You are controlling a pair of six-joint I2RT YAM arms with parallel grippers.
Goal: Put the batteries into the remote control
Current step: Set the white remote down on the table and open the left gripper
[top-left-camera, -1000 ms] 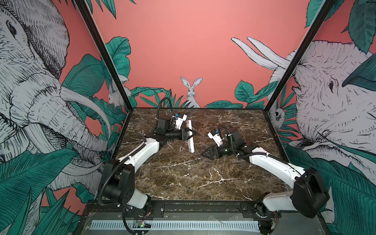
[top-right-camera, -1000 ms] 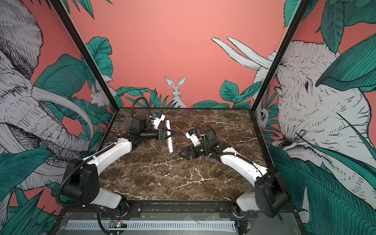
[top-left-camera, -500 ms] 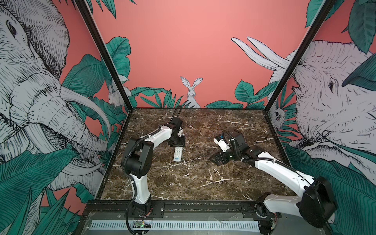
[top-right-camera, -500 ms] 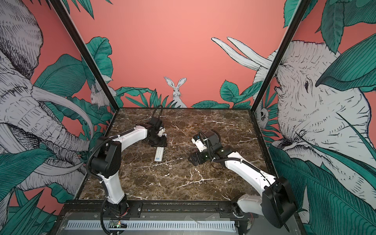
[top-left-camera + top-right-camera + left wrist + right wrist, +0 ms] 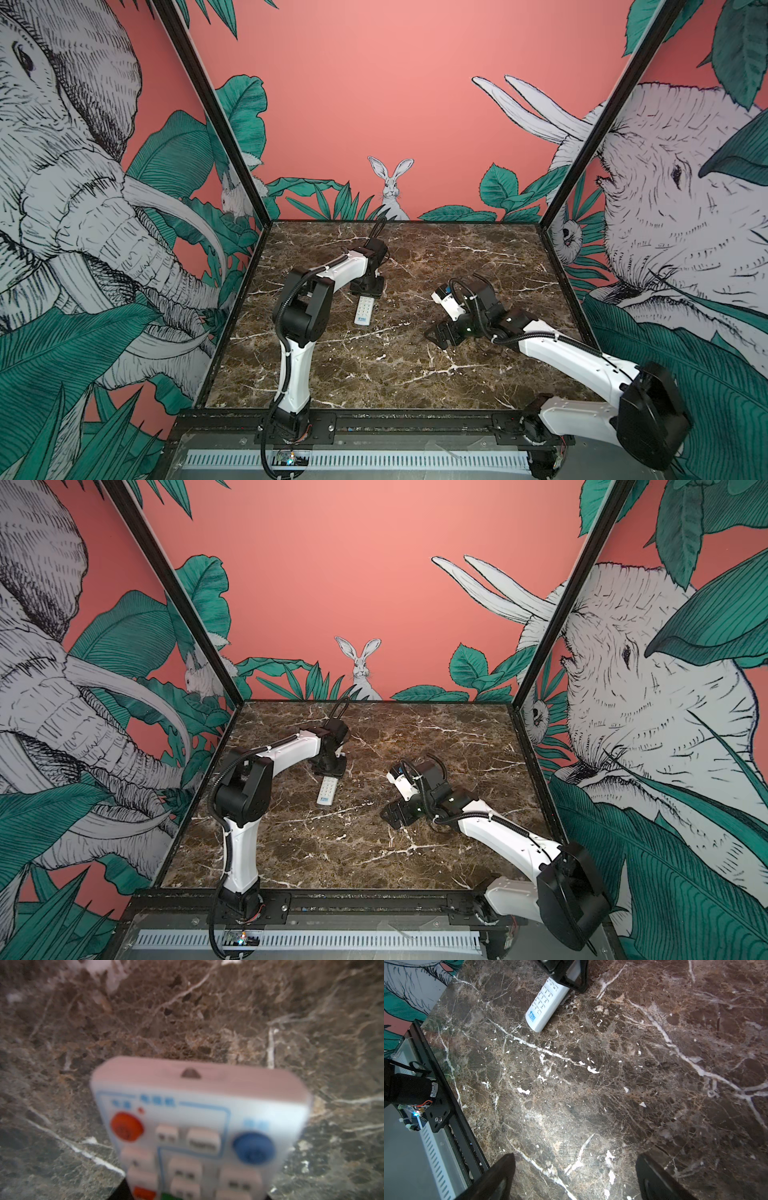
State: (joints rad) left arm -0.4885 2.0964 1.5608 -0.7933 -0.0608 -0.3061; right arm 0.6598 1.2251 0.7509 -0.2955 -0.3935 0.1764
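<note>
The remote control [image 5: 364, 309] [image 5: 327, 791] is a slim white bar, buttons up, left of the table's middle. Its blue-logo end [image 5: 534, 1017] points toward the front rail. My left gripper [image 5: 366, 289] [image 5: 330, 766] is shut on its far part, and black fingers [image 5: 571, 978] flank it. In the left wrist view the remote [image 5: 199, 1126] fills the lower half, blurred, showing a red and a blue round button. My right gripper [image 5: 436, 334] [image 5: 390, 812] [image 5: 574, 1167] hangs open over bare marble, right of the remote and well apart from it. The batteries are out of view.
The brown marble table [image 5: 395, 374] is walled by printed panels at the back and both sides. A black rail [image 5: 374, 419] runs along the front edge. The left arm's raised elbow [image 5: 303, 307] stands in front and to the left of the remote.
A second ago the left arm was higher, holding the remote lengthwise farther back. It has since come down and the remote now points frontward. The right gripper shifted slightly to the right.
</note>
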